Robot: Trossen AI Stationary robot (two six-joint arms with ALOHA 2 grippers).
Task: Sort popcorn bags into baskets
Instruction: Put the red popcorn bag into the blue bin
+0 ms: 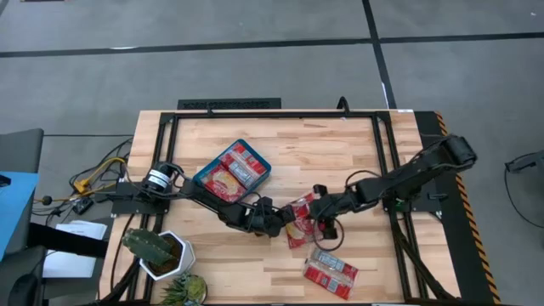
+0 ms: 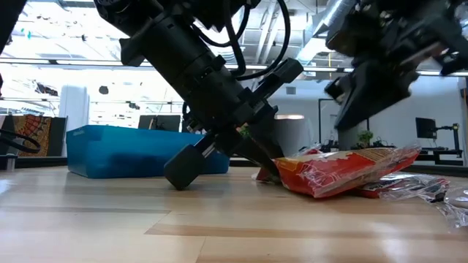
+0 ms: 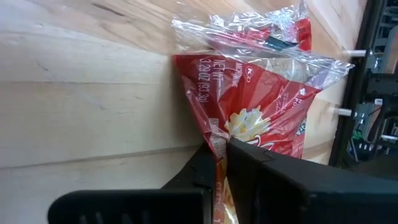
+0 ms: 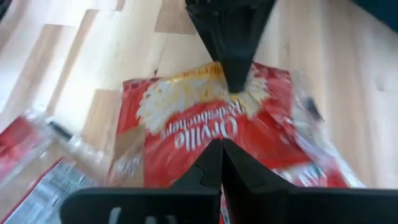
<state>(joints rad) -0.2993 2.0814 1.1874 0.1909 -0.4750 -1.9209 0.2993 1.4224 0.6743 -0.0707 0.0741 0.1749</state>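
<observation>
One red popcorn bag lies mid-table between my two grippers. The left gripper is shut on its left edge, and the right gripper is shut on nothing, above the bag. In the low view the bag sits tilted, its left end low by the table. A second bag in clear wrap lies flat toward the near edge. The teal tray stands to the far left with red bags inside it. My left gripper pinches the bag's edge between its two fingers, coming in slanting low from the table's left. My right gripper is over the bag with its fingers shut and empty, coming from the right; the left gripper's fingers show across the bag.
The white hexagonal cactus pot stands at the near left corner beside another plant. The other clear-wrapped packet lies in front of the held bag. Bare wood shows toward the far right of the table.
</observation>
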